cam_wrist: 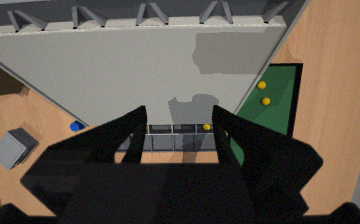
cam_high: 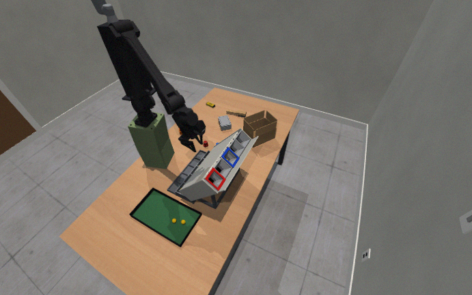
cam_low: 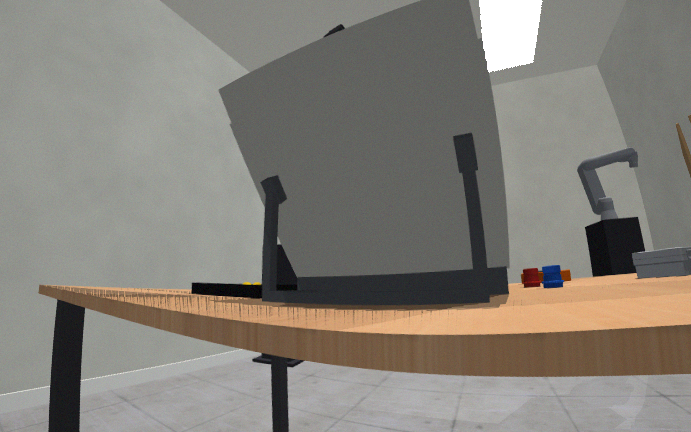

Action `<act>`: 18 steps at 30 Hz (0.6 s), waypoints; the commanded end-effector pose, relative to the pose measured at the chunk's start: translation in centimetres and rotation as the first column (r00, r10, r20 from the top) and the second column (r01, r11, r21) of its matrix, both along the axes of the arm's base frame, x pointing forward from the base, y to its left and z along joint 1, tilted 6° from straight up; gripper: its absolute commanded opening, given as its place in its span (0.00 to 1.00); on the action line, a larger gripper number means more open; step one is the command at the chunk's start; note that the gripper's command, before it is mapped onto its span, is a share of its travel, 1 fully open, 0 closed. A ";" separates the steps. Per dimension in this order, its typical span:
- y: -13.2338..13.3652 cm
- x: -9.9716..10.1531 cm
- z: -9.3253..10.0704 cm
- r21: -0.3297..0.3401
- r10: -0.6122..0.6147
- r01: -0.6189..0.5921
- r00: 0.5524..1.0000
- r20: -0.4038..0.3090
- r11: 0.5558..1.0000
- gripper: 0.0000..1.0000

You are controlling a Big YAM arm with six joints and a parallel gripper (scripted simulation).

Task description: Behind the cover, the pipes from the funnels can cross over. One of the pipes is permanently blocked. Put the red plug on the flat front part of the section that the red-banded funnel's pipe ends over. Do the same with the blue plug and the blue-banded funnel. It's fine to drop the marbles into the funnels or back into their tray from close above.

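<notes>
The tilted grey cover (cam_high: 207,172) carries a row of funnels along its top edge, among them the red-banded funnel (cam_high: 214,179) and the blue-banded funnel (cam_high: 230,156). My gripper (cam_high: 192,145) (cam_wrist: 179,111) hangs open and empty above the low front side, over the row of sections. In the wrist view my gripper (cam_wrist: 179,111) shows nothing between its fingers. A yellow marble (cam_wrist: 207,127) lies in one section near the right end. The red plug (cam_high: 205,143) and the blue plug (cam_wrist: 74,126) stand on the table next to the gripper. Two marbles (cam_high: 178,221) lie in the green tray (cam_high: 165,216).
The green arm pedestal (cam_high: 151,141) stands left of the cover. A grey case (cam_high: 224,122), an open cardboard box (cam_high: 259,126), a yellow item (cam_high: 210,104) and a flat tool (cam_high: 236,113) lie at the far end of the table. The pipes behind the cover are hidden.
</notes>
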State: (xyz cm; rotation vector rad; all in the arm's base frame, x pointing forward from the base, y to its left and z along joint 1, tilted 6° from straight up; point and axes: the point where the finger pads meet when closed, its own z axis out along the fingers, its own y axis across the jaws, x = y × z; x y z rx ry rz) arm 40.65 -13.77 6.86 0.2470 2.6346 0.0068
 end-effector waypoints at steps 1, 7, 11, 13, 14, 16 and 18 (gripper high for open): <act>-0.4 -1.5 0.8 -0.019 0.007 -0.006 1.000 0.031 1.000 0.59; -0.4 -1.8 0.8 -0.023 0.010 -0.009 0.999 0.040 1.000 0.59; -0.4 -2.1 0.8 -0.027 0.013 -0.011 0.999 0.047 1.000 0.59; -0.4 -2.2 0.8 -0.028 0.014 -0.012 0.999 0.051 1.000 0.59; -0.4 -2.2 0.7 -0.029 0.015 -0.013 0.999 0.053 0.999 0.59; -0.3 -2.4 0.7 -0.031 0.016 -0.014 0.998 0.056 0.999 0.59; -0.3 -2.4 0.7 -0.032 0.016 -0.015 0.998 0.058 0.999 0.59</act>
